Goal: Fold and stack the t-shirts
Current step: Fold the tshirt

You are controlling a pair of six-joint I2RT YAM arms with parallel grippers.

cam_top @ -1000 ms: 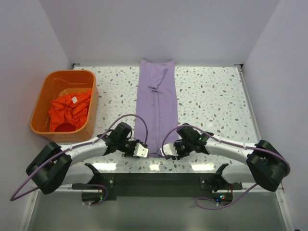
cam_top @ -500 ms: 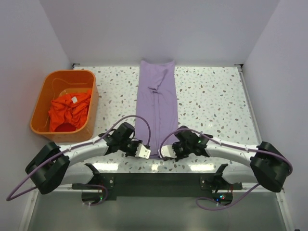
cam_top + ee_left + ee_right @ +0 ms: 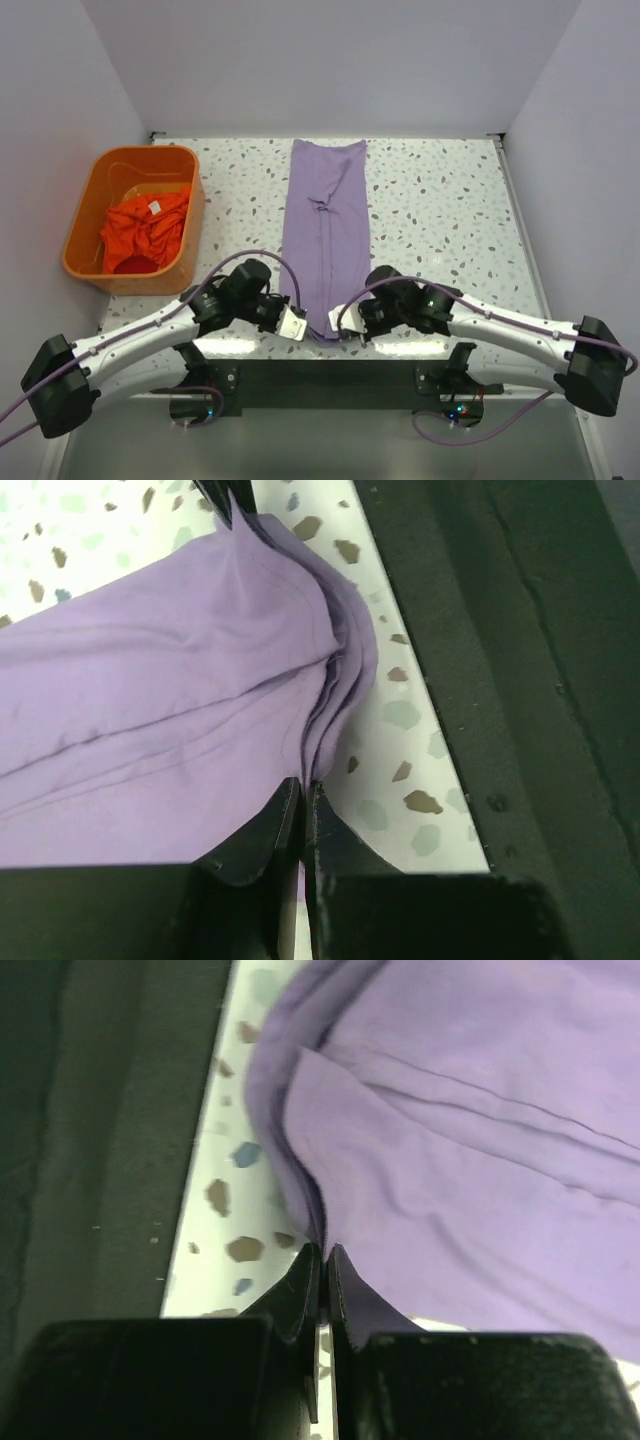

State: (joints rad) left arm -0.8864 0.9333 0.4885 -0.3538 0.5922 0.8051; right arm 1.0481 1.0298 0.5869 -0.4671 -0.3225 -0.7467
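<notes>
The lavender t-shirt [image 3: 325, 225] lies as a long narrow folded strip down the middle of the table, from the back edge to the front edge. My left gripper [image 3: 300, 325] is shut on its near left corner [image 3: 320, 730]. My right gripper [image 3: 345, 325] is shut on its near right corner [image 3: 300, 1160]. Both hold the hem at the table's front edge, bunched between the jaws. The orange-red t-shirt [image 3: 145, 232] with a white neck label lies crumpled in the basket at the left.
The rigid orange plastic basket [image 3: 190, 235] stands at the left side of the speckled table [image 3: 450, 210]. A black frame rail [image 3: 320, 385] runs along the near edge, just under both grippers. White walls enclose the back and sides.
Both grippers have moved toward the near edge, drawing the lavender shirt's hem with them. The strip has slid forward slightly and its far end has shifted a little right.
</notes>
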